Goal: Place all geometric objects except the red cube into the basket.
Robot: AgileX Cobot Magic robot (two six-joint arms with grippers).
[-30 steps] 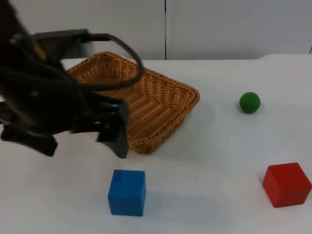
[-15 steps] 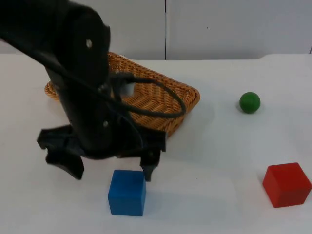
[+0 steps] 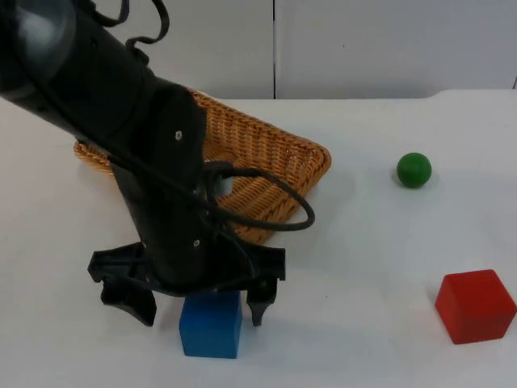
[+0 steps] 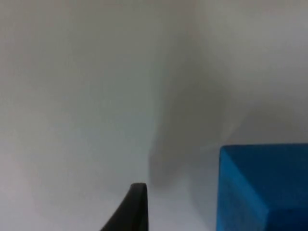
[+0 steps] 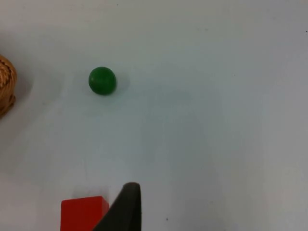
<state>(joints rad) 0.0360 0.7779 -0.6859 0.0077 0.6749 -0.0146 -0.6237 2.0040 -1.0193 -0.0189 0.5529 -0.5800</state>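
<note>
Lowered since earlier, left gripper [image 3: 202,301] stands spread-fingered astride blue cube [image 3: 211,324], apparently not touching it.

The left gripper [image 3: 202,305] is straddling the blue cube [image 3: 211,325] with bare table [image 3: 355,267] lying around it (the basket [image 3: 275,162] is crowding just behind).

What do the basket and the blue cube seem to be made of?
The brown woven wicker basket looks like rattan or similar plant fibre: its strands are visibly interlaced. The solid blue cube has flat, matte, evenly coloured faces, probably painted wood or foam; the look leaves this open.
</note>
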